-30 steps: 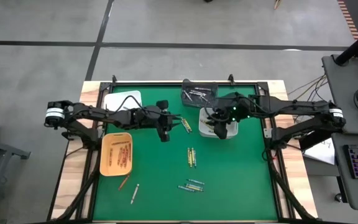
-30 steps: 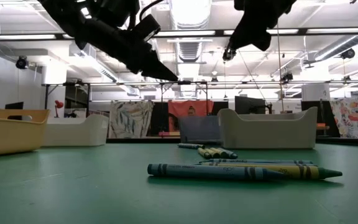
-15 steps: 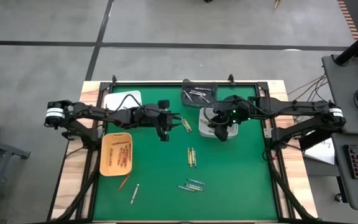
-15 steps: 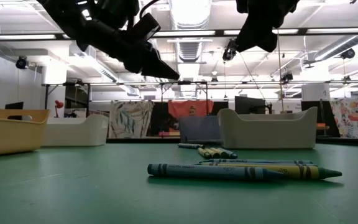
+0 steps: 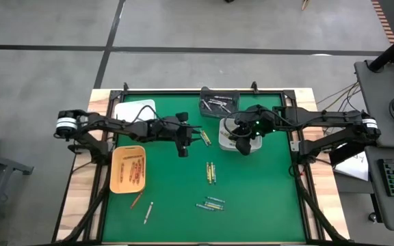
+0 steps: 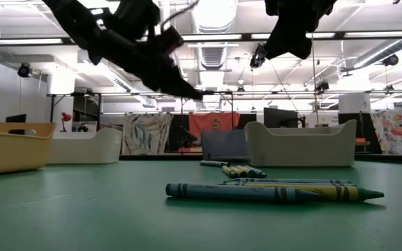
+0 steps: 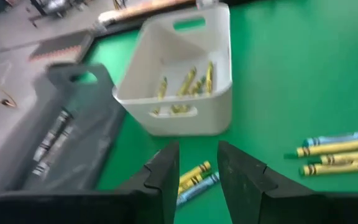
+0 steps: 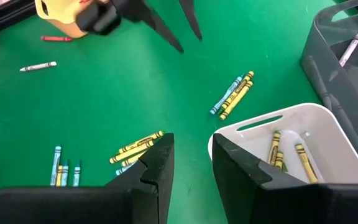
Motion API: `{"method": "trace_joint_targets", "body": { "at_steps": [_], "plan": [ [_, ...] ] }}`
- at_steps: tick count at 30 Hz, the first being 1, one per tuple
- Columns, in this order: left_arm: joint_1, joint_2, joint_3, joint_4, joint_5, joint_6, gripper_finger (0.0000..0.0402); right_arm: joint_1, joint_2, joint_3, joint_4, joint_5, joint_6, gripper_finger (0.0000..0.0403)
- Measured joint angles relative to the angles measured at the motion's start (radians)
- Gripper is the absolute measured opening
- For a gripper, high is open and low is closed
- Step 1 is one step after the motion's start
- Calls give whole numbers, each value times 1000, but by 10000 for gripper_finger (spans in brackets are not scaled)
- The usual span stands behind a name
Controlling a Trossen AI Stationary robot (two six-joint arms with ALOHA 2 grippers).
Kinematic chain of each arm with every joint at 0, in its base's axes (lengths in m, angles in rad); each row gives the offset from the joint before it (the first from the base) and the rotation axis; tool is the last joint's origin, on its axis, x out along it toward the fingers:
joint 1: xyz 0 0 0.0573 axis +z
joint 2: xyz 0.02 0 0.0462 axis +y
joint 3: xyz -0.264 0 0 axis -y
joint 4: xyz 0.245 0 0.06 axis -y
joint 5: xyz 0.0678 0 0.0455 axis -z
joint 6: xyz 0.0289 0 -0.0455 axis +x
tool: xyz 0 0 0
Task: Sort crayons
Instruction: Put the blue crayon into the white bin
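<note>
- In the left wrist view, yellow crayons [image 7: 185, 87] are seen inside the white bin [image 7: 219, 81], hidden from the low view by its wall.
- Loose crayons [image 5: 211, 172] are scattered mid-surface, with open green surface [image 5: 265, 198] around them.
- The left pincer [image 5: 198, 135] is held spread and empty above a small crayon pair [image 5: 204, 137].
- The right pincer [image 5: 242, 145] is held parted, empty, over the white bin.

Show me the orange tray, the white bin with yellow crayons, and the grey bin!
orange tray [image 5: 117, 171], high view, its left wall.
white bin [image 7: 216, 93], left wrist view, its side wall.
yellow crayons [image 7: 187, 81], left wrist view, one crayon's middle.
grey bin [image 5: 219, 95], high view, its far rim.
</note>
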Motion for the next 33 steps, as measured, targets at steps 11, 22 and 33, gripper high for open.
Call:
{"method": "trace_joint_targets", "body": {
  "at_steps": [11, 22, 33],
  "plan": [
    [1, 256, 118, 5, -3, 102, 160, 0, 0, 0, 0, 0, -19, 90],
    [55, 358, 169, -50, -8, 150, 164, 0, 0, 0, 0, 0, -31, 87],
    [95, 390, 168, -80, 61, 203, 164, 0, 0, 0, 8, 1, -46, 85]
  ]
}}
